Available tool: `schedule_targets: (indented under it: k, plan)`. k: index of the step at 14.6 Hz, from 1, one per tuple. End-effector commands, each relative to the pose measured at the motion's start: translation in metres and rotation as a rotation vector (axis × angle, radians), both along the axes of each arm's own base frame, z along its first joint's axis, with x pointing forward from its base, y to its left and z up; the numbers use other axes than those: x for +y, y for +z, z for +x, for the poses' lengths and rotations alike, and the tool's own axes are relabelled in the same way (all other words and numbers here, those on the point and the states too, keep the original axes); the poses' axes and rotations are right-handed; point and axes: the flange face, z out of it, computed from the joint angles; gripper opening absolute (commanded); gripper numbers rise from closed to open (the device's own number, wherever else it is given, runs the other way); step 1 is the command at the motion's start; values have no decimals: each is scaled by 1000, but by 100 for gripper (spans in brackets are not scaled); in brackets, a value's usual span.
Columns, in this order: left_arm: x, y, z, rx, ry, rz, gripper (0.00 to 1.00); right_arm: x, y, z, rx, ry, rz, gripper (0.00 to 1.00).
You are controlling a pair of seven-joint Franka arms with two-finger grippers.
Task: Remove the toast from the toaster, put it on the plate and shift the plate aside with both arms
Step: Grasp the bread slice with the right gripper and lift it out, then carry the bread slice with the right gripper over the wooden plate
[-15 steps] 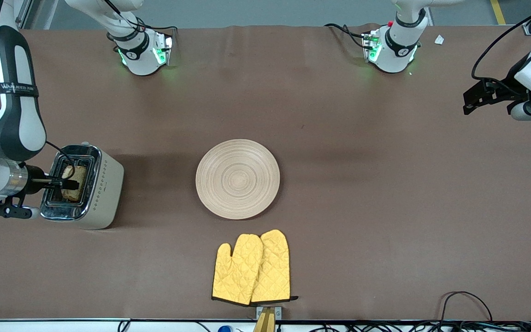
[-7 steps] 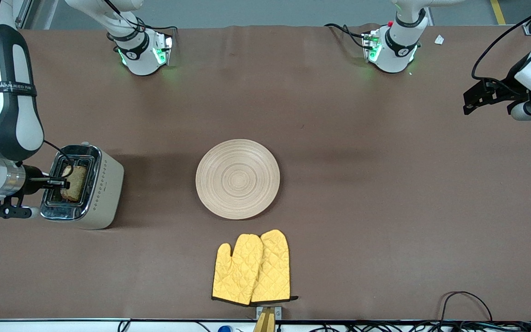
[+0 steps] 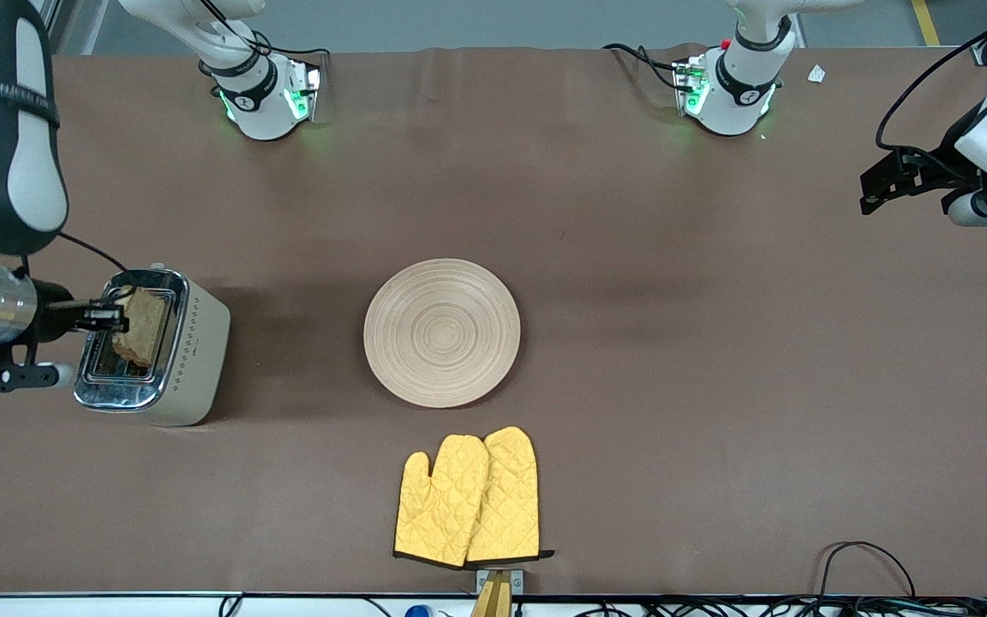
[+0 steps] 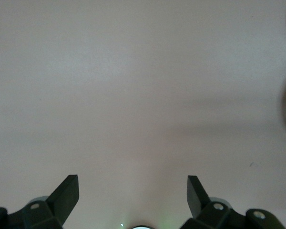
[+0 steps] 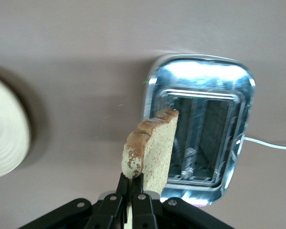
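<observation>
My right gripper (image 3: 116, 318) is shut on the toast (image 3: 143, 325), a speckled tan slice with a darker crust, holding it by its edge above the toaster (image 3: 159, 347). In the right wrist view the toast (image 5: 150, 150) hangs clear of the open slots of the toaster (image 5: 200, 131), pinched at my right gripper (image 5: 133, 177). The round pale wooden plate (image 3: 441, 332) lies bare at the middle of the table; its rim (image 5: 7, 131) shows in the right wrist view. My left gripper (image 3: 875, 184) waits open over the left arm's end of the table; in its wrist view the left gripper (image 4: 133, 183) has only bare cloth under it.
Two yellow quilted oven mitts (image 3: 469, 499) lie side by side, nearer to the front camera than the plate. The arm bases (image 3: 269, 96) glow green along the table's edge. A cable loop (image 3: 866, 561) lies near the front edge at the left arm's end.
My right gripper shut on the toast in the toaster slot and lifted it up out of the toaster. The left arm has not moved.
</observation>
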Motion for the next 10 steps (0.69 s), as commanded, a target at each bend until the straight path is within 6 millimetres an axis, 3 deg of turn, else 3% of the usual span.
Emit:
schedule_targets:
  k: [1,2,5,8,10]
  plan:
    - [1,5,2,-1,1,13,100,58,11,-4,7,-26,-8,4]
    - [2,5,2,-3,1,14,100,78,9,-5,2,-44,-12,4]
    - [1,2,4,2,1,14,100,181,1,-15,-49,-12,-27,4]
    - [1,-1,6,8,-1,14,100,261,-33,-19,-103,-97,-35,4]
    - [2,2,7,1,-5,14,100,304,-59,-27,-115,-147,-42,4]
